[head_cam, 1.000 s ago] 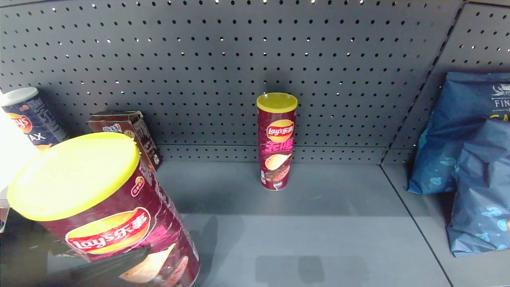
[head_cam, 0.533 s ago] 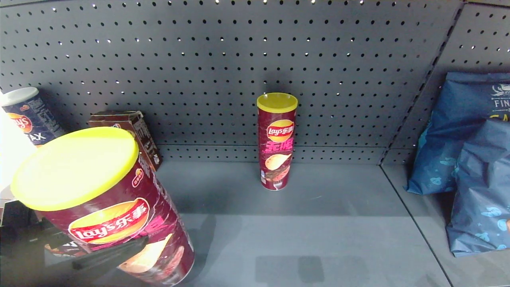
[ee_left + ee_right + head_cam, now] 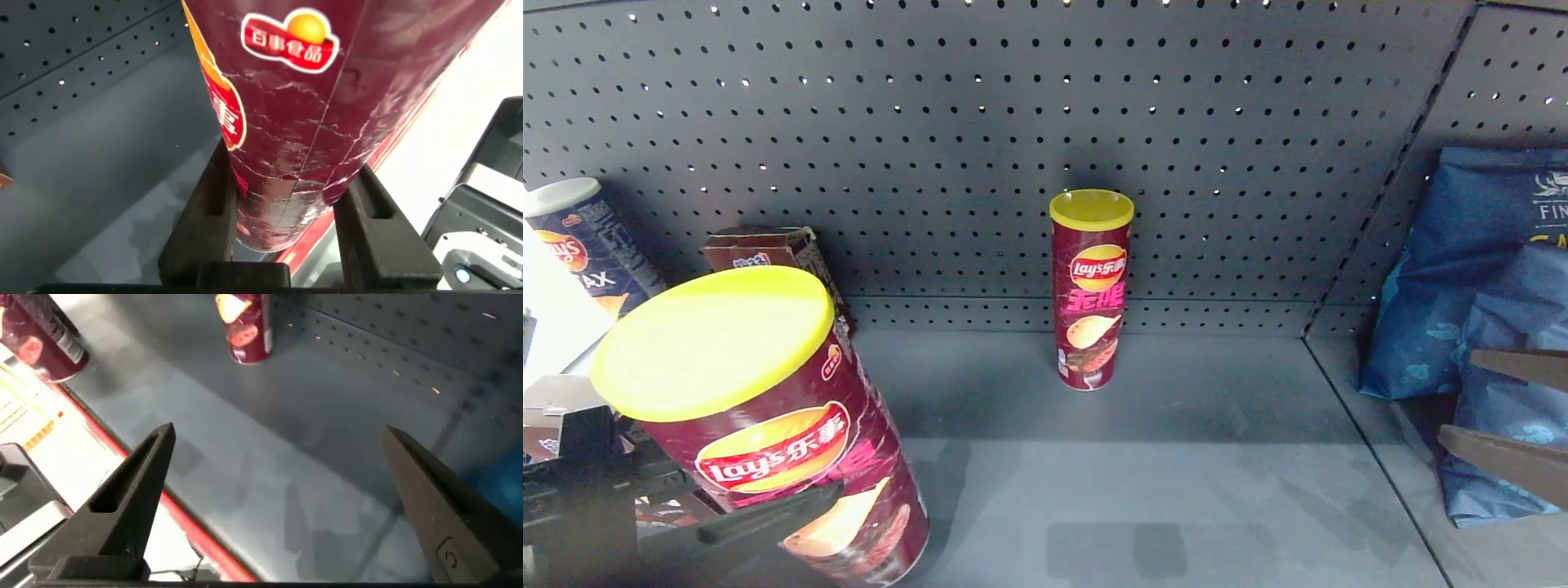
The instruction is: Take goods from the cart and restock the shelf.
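Nearest, at the front left of the shelf (image 3: 1176,474): a maroon chips can (image 3: 768,425) with a yellow lid, pinched low on its body between the two dark fingers of the left tool (image 3: 288,163). About upright. Hard to tell whether the base touches the shelf deck or hangs just above it, close to the red front edge.

At the front right: right tool (image 3: 279,431) spread wide, holding nothing, near the blue bags (image 3: 1462,269) stacked at that end.

Farther in, mid-shelf and close to the pegboard back (image 3: 1013,122): a second, matching can (image 3: 1090,290), upright, well apart from the held one. At the far left against the pegboard: a brown carton (image 3: 768,249) and a dark blue can with a white lid (image 3: 580,237), both upright.

Judged as mid-placement, with a slot beside the standing can the probable target.

Risks from here:
- Low grip on a tall can, so prone to swinging or slipping in the fingers during travel.
- If released before the base is steady on the deck, likely to topple and roll, perhaps off the front edge.
- If set down too near the red edge, little margin against a fall.
- If carried inward carelessly, liable to clip the brown carton or knock the standing can over.
- If the right tool drifts sideways, apt to snag a bag.
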### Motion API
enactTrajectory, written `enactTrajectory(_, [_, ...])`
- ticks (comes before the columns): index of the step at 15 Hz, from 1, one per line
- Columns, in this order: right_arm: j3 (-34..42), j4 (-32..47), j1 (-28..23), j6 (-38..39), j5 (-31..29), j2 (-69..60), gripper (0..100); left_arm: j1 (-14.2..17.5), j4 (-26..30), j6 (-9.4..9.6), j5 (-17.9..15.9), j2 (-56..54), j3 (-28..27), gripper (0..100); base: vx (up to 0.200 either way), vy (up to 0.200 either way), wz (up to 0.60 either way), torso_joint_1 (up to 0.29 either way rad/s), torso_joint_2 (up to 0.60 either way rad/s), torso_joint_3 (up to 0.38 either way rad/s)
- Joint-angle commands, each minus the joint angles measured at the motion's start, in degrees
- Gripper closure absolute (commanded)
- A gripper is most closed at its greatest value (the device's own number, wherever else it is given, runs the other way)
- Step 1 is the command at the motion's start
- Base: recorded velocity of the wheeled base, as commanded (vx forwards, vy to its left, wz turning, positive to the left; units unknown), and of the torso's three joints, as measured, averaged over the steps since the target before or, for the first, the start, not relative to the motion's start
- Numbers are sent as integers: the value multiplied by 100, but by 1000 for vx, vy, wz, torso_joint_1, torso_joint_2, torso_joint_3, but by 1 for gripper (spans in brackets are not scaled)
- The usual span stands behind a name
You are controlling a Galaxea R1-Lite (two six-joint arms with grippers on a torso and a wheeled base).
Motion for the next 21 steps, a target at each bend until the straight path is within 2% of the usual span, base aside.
enactTrajectory(1, [-211,-298,367,-8,-161,892,0,3,-13,-16,8,24,-18,100,0,0,0,0,0,0])
enactTrajectory(6, [-985,-597,648,45,-328,2009,0,3,-4,-42,8,15,8,100,0,0,0,0,0,0])
enactTrajectory(8, [-1363,-1125,701,177,-311,2597,0,3,-13,-42,17,15,8,100,0,0,0,0,0,0])
enactTrajectory(11, [-1407,-1705,701,194,-284,3072,0,3,-4,-42,17,15,17,100,0,0,0,0,0,0])
enactTrajectory(13, [-1424,-2047,709,194,58,3265,0,12,-4,-42,34,6,26,100,0,0,0,0,0,0])
enactTrajectory(21, [-1415,-2856,701,203,709,3714,0,12,-4,-51,43,-2,87,100,0,0,0,0,0,0])
